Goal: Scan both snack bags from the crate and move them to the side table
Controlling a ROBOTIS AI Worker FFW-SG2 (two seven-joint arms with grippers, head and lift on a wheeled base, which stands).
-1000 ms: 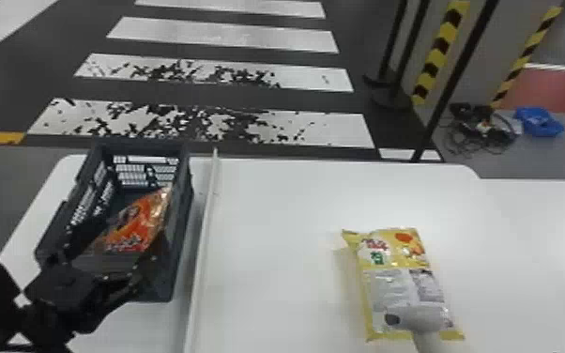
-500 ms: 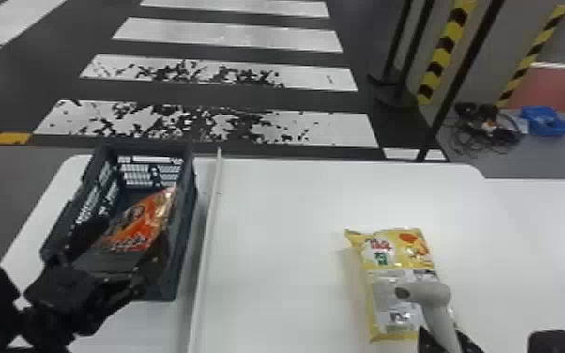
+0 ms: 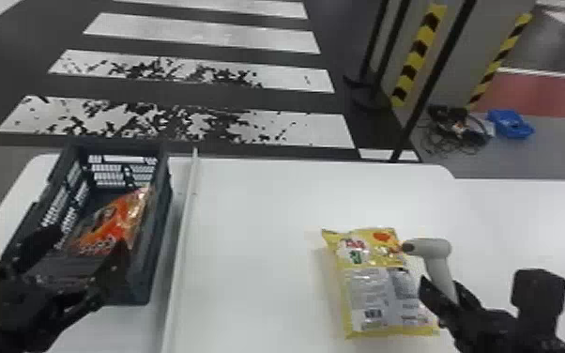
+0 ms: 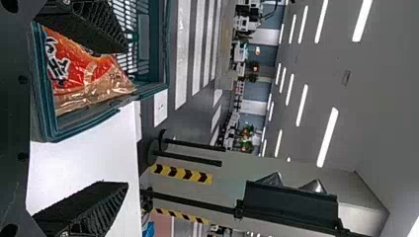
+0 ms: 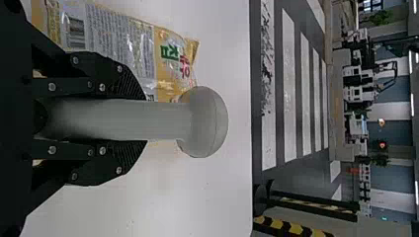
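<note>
Scanner [image 3: 431, 247] held up beside the yellow snack bag [image 3: 373, 277]

The right gripper [image 3: 440, 287] has its fingers closed around the handle of the grey scanner, whose dark end faces the yellow snack bag. That bag lies flat on the white tabletop [image 3: 258, 225], a pale panel of print facing up.

The orange snack bag [image 3: 116, 225] is inside the dark crate [image 3: 158, 249], tilted, its upper end near the crate's right wall. The left gripper [image 3: 87, 241] is at the crate's near end with its fingers spread wide apart (the orange bag shows between them in the head view); whether they touch the crate is hard to tell. A long pale strip [image 3: 184, 234] runs just beside the crate.
</note>
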